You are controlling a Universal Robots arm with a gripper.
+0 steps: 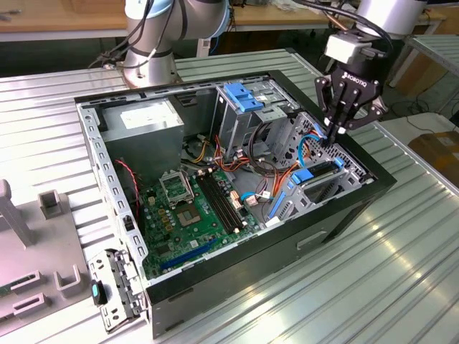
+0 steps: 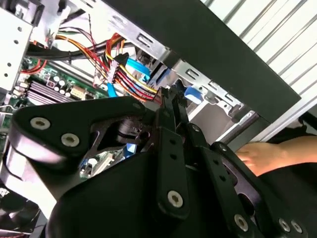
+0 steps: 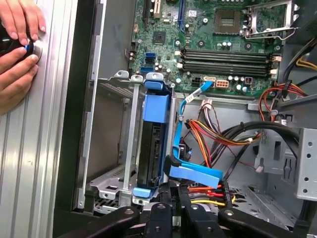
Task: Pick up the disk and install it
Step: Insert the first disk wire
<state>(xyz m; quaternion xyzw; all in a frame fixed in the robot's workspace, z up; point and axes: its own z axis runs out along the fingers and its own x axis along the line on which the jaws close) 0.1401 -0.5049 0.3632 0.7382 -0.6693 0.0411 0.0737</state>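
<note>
Judging install nearly done: we see disk [image 3: 154, 134] with blue rails seated on edge in drive bay [image 3: 111, 148] of computer case [image 1: 344, 208]. Gripper [image 1: 337, 127] hovers just above, fingers drawn together, most likely holding something. Full latching unclear.

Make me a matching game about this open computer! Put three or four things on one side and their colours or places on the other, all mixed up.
Things:
1. flat grey disk with blue plastic rails
2. black robot gripper
3. green motherboard
4. blue plastic bracket

Places or states:
A. lying flat on the floor of the black computer case
B. on top of the tall metal cage
C. standing on edge in a metal bay
D. hanging over the bay corner of the case

Pairs: 1-C, 2-D, 3-A, 4-B
</note>
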